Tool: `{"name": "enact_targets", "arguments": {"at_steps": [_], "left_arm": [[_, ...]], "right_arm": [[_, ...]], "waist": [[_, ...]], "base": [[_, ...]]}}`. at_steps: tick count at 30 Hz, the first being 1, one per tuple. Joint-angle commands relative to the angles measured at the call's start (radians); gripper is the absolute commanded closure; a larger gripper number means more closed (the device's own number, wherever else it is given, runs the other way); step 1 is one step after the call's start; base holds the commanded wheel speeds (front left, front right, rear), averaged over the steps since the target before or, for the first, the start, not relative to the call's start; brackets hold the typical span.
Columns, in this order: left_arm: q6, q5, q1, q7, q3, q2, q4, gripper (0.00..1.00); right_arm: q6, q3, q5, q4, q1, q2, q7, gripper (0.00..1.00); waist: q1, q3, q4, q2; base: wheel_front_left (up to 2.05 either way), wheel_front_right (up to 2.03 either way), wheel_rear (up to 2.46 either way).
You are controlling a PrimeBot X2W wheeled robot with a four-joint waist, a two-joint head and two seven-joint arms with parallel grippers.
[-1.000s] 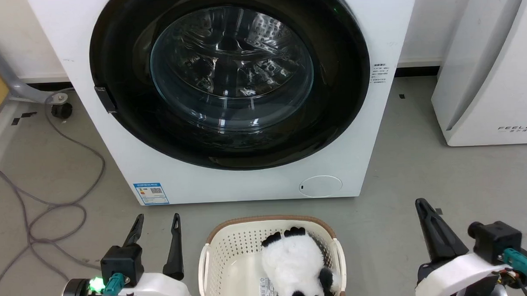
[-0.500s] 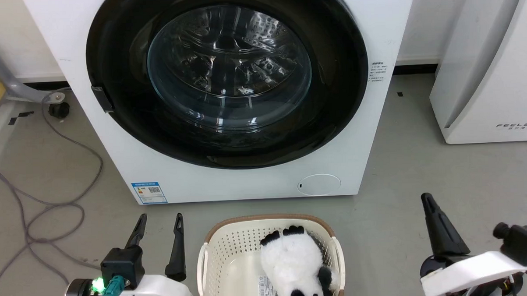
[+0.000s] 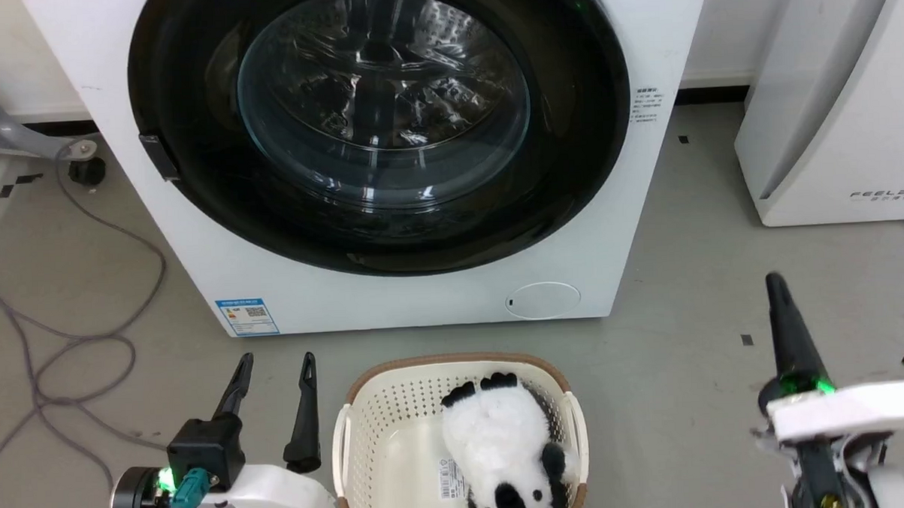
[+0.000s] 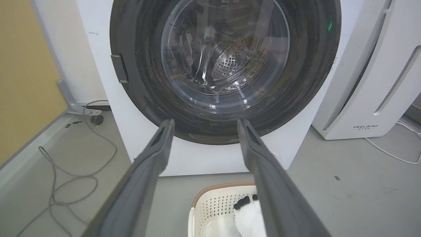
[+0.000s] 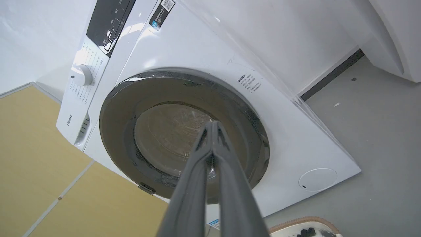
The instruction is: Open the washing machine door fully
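Observation:
The white washing machine (image 3: 393, 301) stands ahead of me on the floor. Its round glossy black door (image 3: 194, 195) with the clear glass bowl (image 3: 383, 98) lies flush against the front, closed, a small dark latch tab (image 3: 159, 157) on its left rim. My left gripper (image 3: 274, 359) hovers open at the lower left, well short of the machine, its fingers (image 4: 158, 148) apart and empty. At the lower right my right gripper (image 3: 776, 282) is raised with its fingers (image 5: 213, 131) pressed together, holding nothing, pointing toward the door (image 5: 131, 98).
A cream laundry basket (image 3: 360, 422) holding a panda plush (image 3: 496, 440) sits on the floor between my arms. A white FEELBIRD appliance (image 3: 838, 120) stands at the right. Grey cables (image 3: 64, 350) loop on the floor at the left, near a caster (image 3: 87, 170).
The head view has shifted, so the machine sits slightly higher and left. My right gripper has risen and swung right, its wrist turning. The left gripper has barely moved.

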Motion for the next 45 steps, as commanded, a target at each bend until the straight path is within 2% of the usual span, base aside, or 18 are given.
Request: {"name": "enact_targets", "arguments": {"at_steps": [1, 13, 21, 28, 35, 45], "left_arm": [[-0.007, -0.01, -0.019, -0.011, -0.003, 0.003, -0.001, 0.0], [-0.024, -0.026, -0.058, -0.035, -0.002, 0.012, -0.014, 0.0], [-0.039, -0.039, -0.094, -0.051, -0.006, 0.019, -0.024, 0.0], [-0.05, -0.049, -0.122, -0.066, -0.009, 0.027, -0.039, 0.0], [-0.06, -0.062, -0.149, -0.08, -0.009, 0.034, -0.048, 0.0], [-0.073, -0.077, -0.175, -0.101, -0.002, 0.038, -0.063, 0.0]], "right_arm": [[0.001, -0.01, 0.071, 0.024, -0.048, -0.005, -0.006, 1.0], [0.001, -0.016, 0.287, 0.177, -0.274, -0.072, -0.007, 1.0], [0.001, 0.052, 0.414, 0.311, -0.486, -0.165, -0.016, 1.0], [0.001, 0.181, 0.514, 0.445, -0.702, -0.25, 0.007, 1.0], [0.001, 0.345, 0.596, 0.593, -0.925, -0.312, 0.083, 1.0], [0.001, 0.589, 0.675, 0.825, -1.237, -0.335, 0.274, 1.0]], "waist": [[-0.0001, 0.008, -0.002, 0.0], [-0.0001, 0.063, -0.002, 0.0], [-0.0001, 0.111, 0.012, 0.0], [-0.0001, 0.163, 0.024, 0.0], [-0.0001, 0.21, 0.033, 0.0], [-0.0002, 0.265, 0.037, 0.0]], "base": [[0.0, 0.0, 0.0], [0.0, 0.0, 0.0], [0.0, 0.0, 0.0], [0.0, 0.0, 0.0], [0.0, 0.0, 0.0], [0.0, 0.0, 0.0]]}}
